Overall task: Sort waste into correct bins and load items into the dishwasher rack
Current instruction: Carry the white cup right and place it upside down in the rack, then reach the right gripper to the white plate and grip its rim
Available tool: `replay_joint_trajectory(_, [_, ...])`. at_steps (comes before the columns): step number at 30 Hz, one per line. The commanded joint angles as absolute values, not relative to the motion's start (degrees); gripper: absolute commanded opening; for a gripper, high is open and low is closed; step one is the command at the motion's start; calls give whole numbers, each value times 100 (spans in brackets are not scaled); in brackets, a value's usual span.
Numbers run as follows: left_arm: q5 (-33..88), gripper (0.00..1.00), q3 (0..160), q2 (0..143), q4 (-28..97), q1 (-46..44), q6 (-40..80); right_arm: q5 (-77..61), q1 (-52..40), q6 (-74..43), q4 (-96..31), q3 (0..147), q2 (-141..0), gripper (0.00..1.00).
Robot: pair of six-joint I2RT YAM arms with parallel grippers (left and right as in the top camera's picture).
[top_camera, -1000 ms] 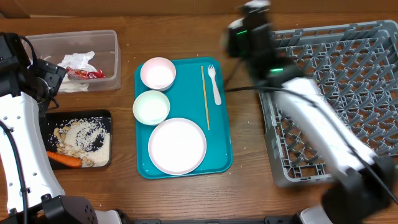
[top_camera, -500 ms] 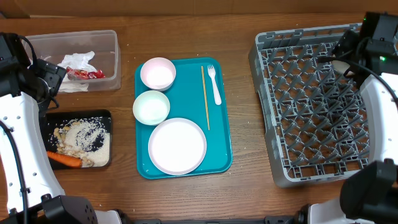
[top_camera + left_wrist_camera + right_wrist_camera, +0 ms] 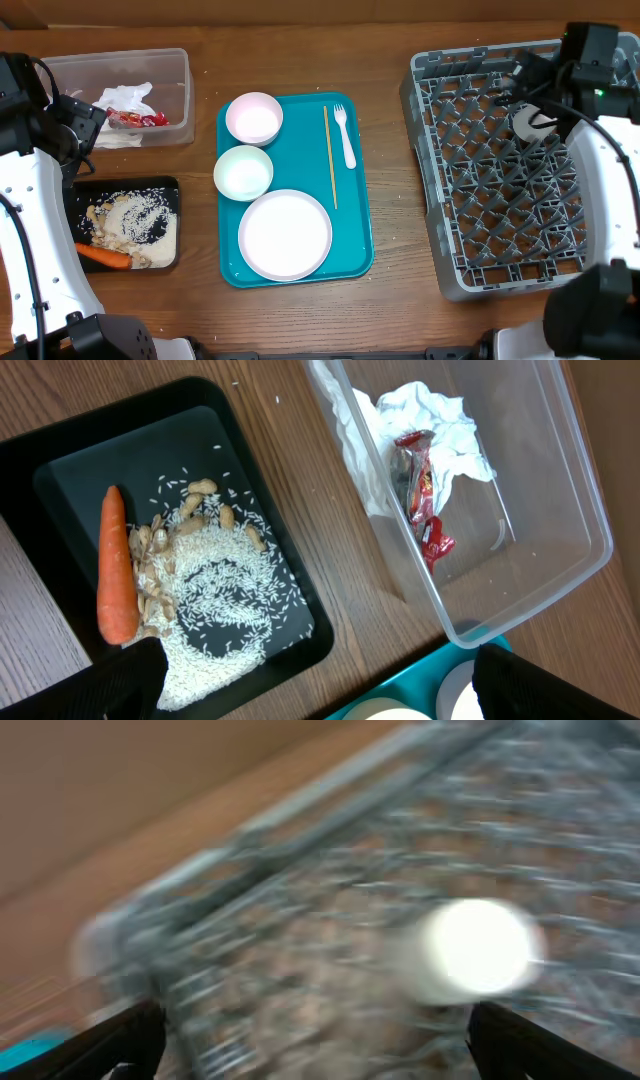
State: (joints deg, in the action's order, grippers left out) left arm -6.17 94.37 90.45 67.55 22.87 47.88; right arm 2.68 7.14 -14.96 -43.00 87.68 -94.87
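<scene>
While the right-wrist view is blurred, a white cup (image 3: 533,122) can be made out resting among the pegs in the far right part of the grey rack (image 3: 480,210). The right hand (image 3: 312,1015) is held near it at the rack's far edge, fingers spread wide and nothing gripped. On the teal tray (image 3: 355,215) left of the rack are laid a plate (image 3: 285,235), two bowls (image 3: 254,118) (image 3: 243,172), a fork (image 3: 343,135) and a wooden stick (image 3: 329,155). Further left, napkins (image 3: 125,98) and a red wrapper (image 3: 140,119) are contained in the clear tub (image 3: 185,95), while a carrot (image 3: 102,256), rice and nuts (image 3: 135,220) are spread in the black tray (image 3: 165,190) beside it on the counter (image 3: 400,310). The left hand (image 3: 318,655) is held above these bins, released and empty.
</scene>
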Motion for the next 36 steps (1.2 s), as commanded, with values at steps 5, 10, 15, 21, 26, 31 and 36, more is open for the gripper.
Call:
replay_joint_trajectory(5, [-637,100,9478,9074,6746,2281,4842,-2276,-1406,-1492,-4125,8781,-9100,100])
replay_joint_trajectory(10, [-637,100,9478,9074,6746,2281,4842,-1033,-3363,-1514,-4062,8619,-10033,100])
replay_joint_trajectory(15, [-637,100,9478,9074,6746,2281,4845,-1028,-4163,-2250,-4123,8619,-11177,100])
replay_joint_trajectory(21, [-637,100,9478,9074,6746,2281,4842,-996,-4278,-2226,-4779,8619,-11452,100])
replay_joint_trajectory(26, [-637,100,9478,9074,6746,2281,4842,-690,-4263,-1741,-5465,8534,-11459,100])
replay_joint_trajectory(31, [-637,100,9478,9074,6746,2281,4842,-941,-4270,-1804,-5402,8208,-11496,93])
replay_joint_trajectory(36, [-637,100,9478,9074,6746,2281,4845,-969,-4270,-2112,-5389,7981,-11496,64])
